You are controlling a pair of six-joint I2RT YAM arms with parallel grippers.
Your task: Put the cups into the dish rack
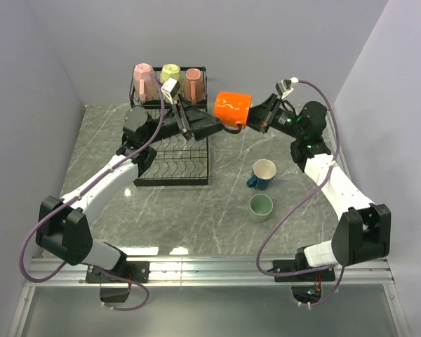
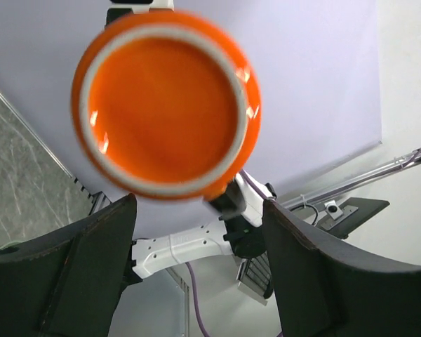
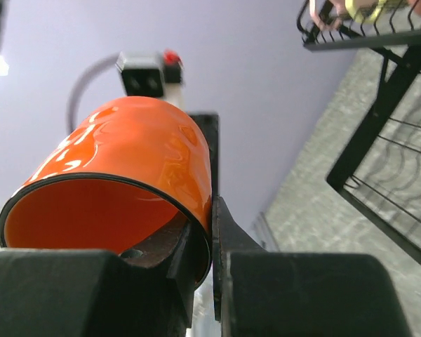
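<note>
The right gripper (image 3: 212, 210) pinches the rim of the orange cup (image 1: 232, 109) just right of the dish rack (image 1: 170, 165). The left gripper (image 2: 198, 205) gapes wide, empty.

Orange cup (image 3: 126, 154) on side, rim wall pinched in right gripper (image 3: 209, 239); dish rack (image 3: 379, 140) upper left.

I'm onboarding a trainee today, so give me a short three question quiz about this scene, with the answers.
1. Which gripper holds the orange cup? A left, B right, C both.
2. True or false: the pale green cup sits in the dish rack.
3. Fill in: on the table, beside the pale green cup, stands the ____ cup.
Key: 1 B, the right gripper. 2 false. 3 blue cup.
</note>
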